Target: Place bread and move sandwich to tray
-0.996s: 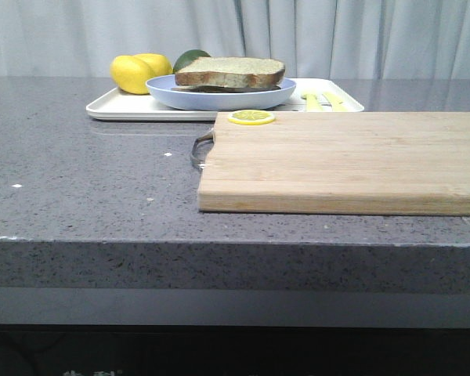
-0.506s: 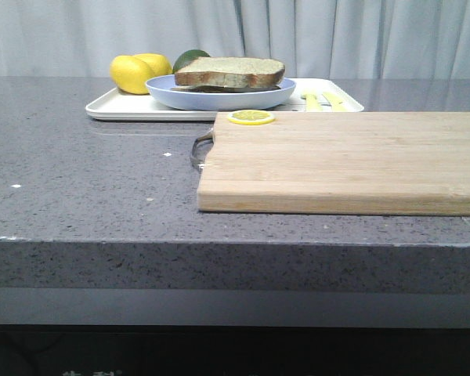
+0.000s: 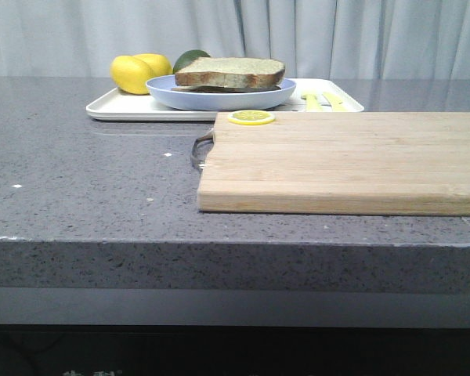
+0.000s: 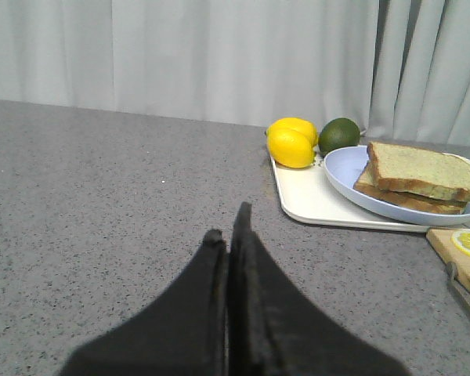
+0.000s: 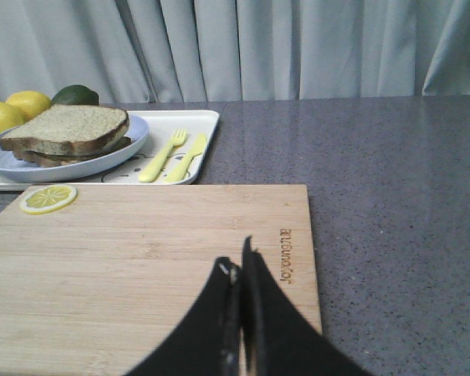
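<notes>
From what I see, the job looks finished: the bread point(image 4: 425, 168) lies on top as the upper slice of the sandwich point(image 3: 229, 74), which sits on its blue plate point(image 3: 219, 97), and that plate rests on the white tray point(image 3: 125, 108), toward the tray's middle. Any egg filling is hidden between the slices, so I cannot confirm it. Nothing seems left except to keep clear. My left claw point(image 4: 229, 235) is closed with its fingers pressed together and nothing between them, hanging over the bare counter point(image 3: 86, 180), well apart from the tray. My right claw point(image 5: 236, 266) is likewise closed and empty, hanging over the cutting board point(image 3: 345, 160), which lies just in front of the tray. Counting: one tray, one plate, one sandwich of two slices, two yellow lemons point(image 3: 139, 72) and one green fruit point(image 4: 339, 134) at the tray's far left corner, two yellow utensils point(image 5: 172, 155) on the tray beside the plate, one lemon slice point(image 3: 251, 117) on the board's corner nearest the tray.
</notes>
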Robot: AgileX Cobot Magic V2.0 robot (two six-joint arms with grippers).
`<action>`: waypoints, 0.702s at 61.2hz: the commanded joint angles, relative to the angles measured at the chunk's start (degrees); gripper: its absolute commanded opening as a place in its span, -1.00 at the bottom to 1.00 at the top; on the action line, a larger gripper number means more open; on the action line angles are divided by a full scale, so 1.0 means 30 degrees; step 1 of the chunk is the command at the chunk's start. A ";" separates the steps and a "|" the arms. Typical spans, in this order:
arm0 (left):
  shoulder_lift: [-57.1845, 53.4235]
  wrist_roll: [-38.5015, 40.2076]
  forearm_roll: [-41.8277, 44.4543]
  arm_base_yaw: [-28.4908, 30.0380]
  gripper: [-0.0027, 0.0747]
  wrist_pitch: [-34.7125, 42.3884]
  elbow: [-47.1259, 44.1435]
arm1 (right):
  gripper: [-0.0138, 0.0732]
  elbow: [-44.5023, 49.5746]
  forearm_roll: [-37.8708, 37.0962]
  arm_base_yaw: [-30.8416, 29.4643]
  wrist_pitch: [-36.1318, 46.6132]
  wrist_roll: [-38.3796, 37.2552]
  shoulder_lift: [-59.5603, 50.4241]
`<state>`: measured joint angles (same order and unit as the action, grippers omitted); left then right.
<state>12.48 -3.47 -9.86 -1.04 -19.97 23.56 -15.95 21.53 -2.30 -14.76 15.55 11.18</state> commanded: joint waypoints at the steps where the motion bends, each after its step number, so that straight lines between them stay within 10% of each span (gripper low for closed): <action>1: -0.1210 0.0077 -0.0048 0.0020 -0.98 0.2896 -0.1020 | -0.82 -0.0512 0.0043 -0.0058 0.1392 0.0159 0.0102; 43: -0.4676 0.0077 -0.0048 0.0020 -0.98 0.6909 -0.7945 | -0.82 -0.0512 0.0043 -0.0058 0.1392 0.0159 0.0102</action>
<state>-0.21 -3.47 -9.73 -1.04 -4.61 -0.31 -15.95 21.53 -2.30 -14.82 15.55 11.05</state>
